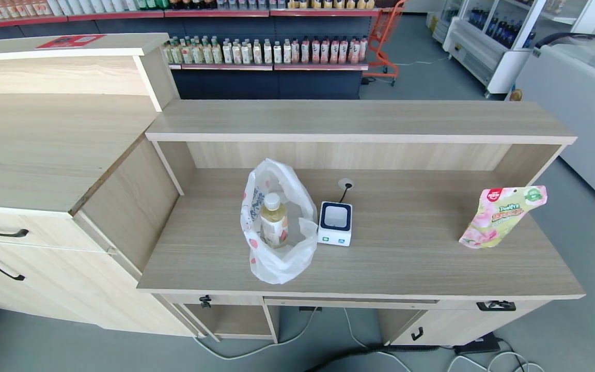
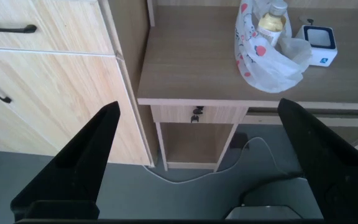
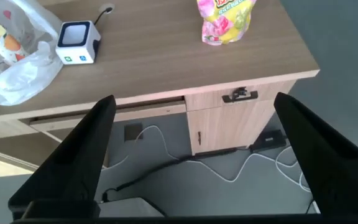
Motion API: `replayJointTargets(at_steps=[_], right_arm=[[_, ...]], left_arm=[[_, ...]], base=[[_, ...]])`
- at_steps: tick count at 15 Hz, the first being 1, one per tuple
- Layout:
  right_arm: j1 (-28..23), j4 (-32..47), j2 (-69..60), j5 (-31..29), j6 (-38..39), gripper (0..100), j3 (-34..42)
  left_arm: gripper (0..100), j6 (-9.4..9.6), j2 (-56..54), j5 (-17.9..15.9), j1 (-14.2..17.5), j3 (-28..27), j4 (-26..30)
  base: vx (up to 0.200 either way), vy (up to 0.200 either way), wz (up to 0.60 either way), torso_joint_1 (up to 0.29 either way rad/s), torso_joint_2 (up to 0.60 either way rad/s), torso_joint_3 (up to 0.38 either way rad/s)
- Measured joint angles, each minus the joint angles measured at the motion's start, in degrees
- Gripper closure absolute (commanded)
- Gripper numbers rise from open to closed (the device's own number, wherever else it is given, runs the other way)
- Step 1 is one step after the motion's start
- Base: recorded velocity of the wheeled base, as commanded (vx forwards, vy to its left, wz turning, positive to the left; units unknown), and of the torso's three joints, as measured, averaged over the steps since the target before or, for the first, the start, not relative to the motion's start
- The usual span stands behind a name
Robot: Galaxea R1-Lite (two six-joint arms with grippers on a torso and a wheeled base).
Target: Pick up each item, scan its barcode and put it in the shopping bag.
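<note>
A white plastic shopping bag stands open on the wooden counter, and a bottle of yellowish drink stands upright inside it. Just right of the bag sits a small white barcode scanner with a dark window. A pink and green snack pouch stands near the counter's right edge. My left gripper hangs open below and in front of the counter's left end, with bag and scanner beyond it. My right gripper is open in front of the counter, below the pouch and scanner.
A raised shelf runs along the counter's back. A taller cabinet with drawers adjoins on the left. Cables lie on the floor under the counter. Store shelves of bottles and freezers stand behind.
</note>
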Motion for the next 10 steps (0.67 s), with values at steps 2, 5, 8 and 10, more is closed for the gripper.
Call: replayJointTargets(at_steps=[2,5,8,10], right_arm=[[-0.09,0.15,-0.22,0.73,0.0,0,-0.24],[0.71,1.28,2.74,4.79,0.99,0,-6.45],[1.21,1.39,12.32,6.67,6.83,0,-14.41],[1.37,0.57,20.85,7.09,13.17,0,-19.79]], left_arm=[[0,0.13,0.0,0.05,0.0,0.0,-0.02],[0,0.26,0.0,0.0,0.02,0.0,-0.02],[0,0.3,0.0,0.0,0.0,0.0,0.0],[0,0.52,0.0,0.02,0.0,0.0,0.0]], base=[[0.0,-0.2,0.0,0.002,0.0,0.002],[0.0,-0.2,0.0,0.004,0.0,-0.001],[0.0,-0.2,0.0,0.002,0.0,0.004],[0.0,-0.2,0.0,0.002,0.0,0.0]])
